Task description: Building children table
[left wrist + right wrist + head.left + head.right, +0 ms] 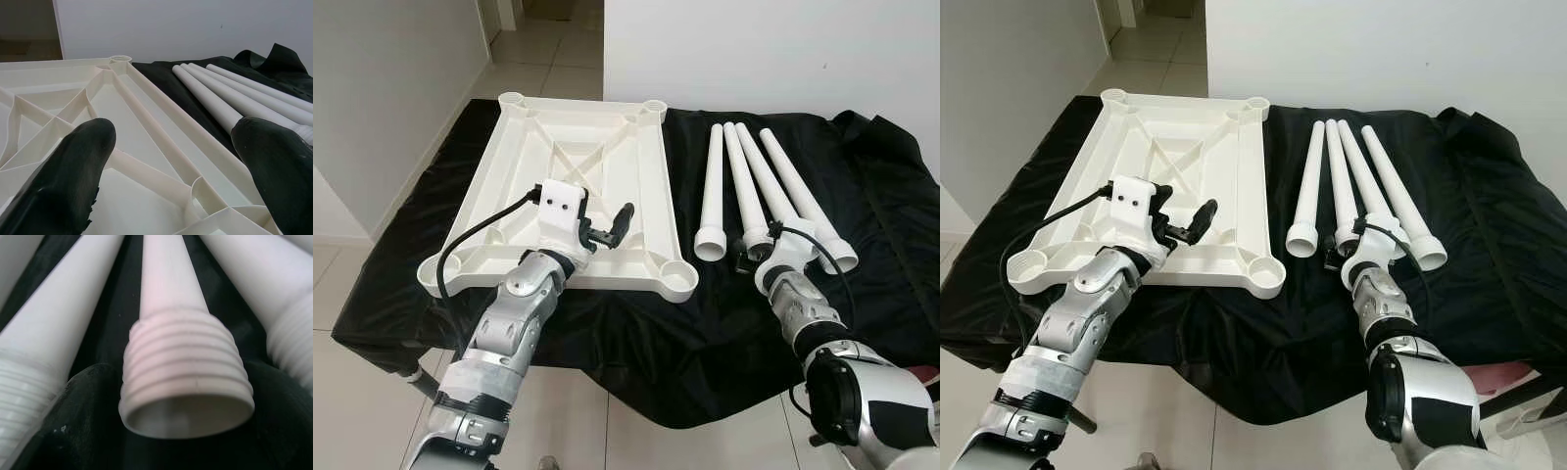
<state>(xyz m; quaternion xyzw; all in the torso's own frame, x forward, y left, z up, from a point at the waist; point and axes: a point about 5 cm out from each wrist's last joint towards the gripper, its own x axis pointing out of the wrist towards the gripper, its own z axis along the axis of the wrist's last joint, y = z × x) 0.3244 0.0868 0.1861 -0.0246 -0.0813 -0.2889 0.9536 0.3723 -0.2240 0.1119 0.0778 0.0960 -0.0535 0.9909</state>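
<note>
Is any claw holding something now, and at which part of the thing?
The right claw grips one white leg at its threaded end, a black finger on each side. The left claw is open above the upturned tabletop, holding nothing.

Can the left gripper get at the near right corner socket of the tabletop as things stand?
Probably yes: the left gripper, fingers open, hovers over the upturned tabletop, and nothing lies between it and the corner socket.

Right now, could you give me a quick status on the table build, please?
Left tool open over upturned tabletop. Right tool at threaded end of second leg, grip unclear. Four legs side by side on black cloth. Nothing in the way.
</note>
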